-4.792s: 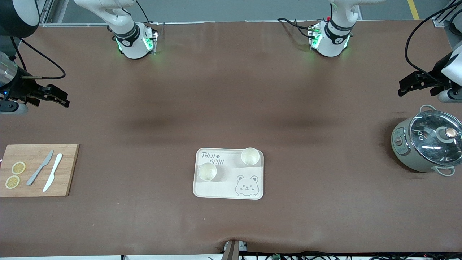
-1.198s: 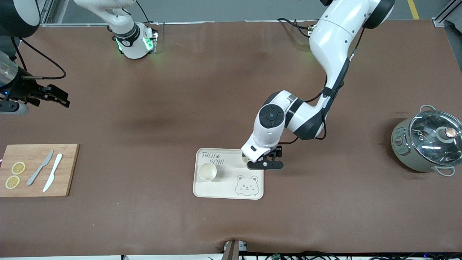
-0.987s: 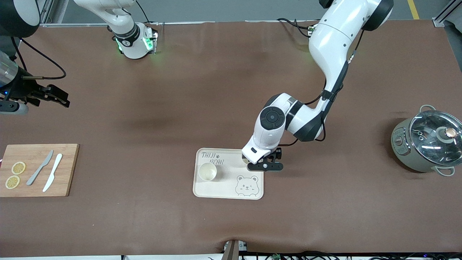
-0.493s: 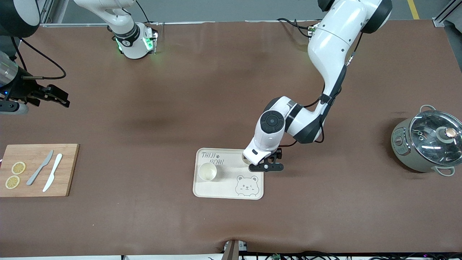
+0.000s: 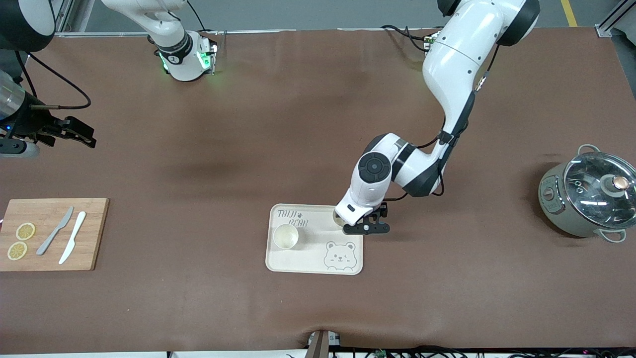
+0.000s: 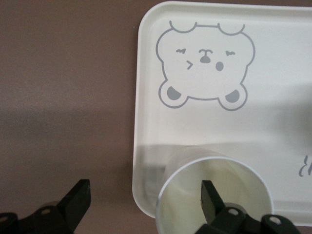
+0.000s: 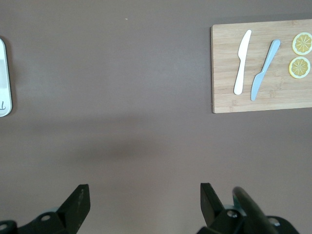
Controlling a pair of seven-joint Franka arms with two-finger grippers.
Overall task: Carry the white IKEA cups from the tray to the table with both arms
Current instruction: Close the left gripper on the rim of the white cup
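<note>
My left gripper [image 6: 144, 204] hangs open, 1 finger [image 6: 210, 197] inside the small cream-white tapered cup [image 6: 214, 195]; I should sink lower before pinching its wall, while my right gripper [image 7: 141, 204] waits open.

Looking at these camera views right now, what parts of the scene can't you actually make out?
- Cup under the left gripper: in the front view the arm's wrist covers nearly all of it; in the left wrist view the picture's edge cuts off its lower part.
- Tray: its lettering is partly cut off in the left wrist view.
- Right gripper: its arm runs off the front view's edge.
- Pot contents: glare on the lid hides them.
</note>
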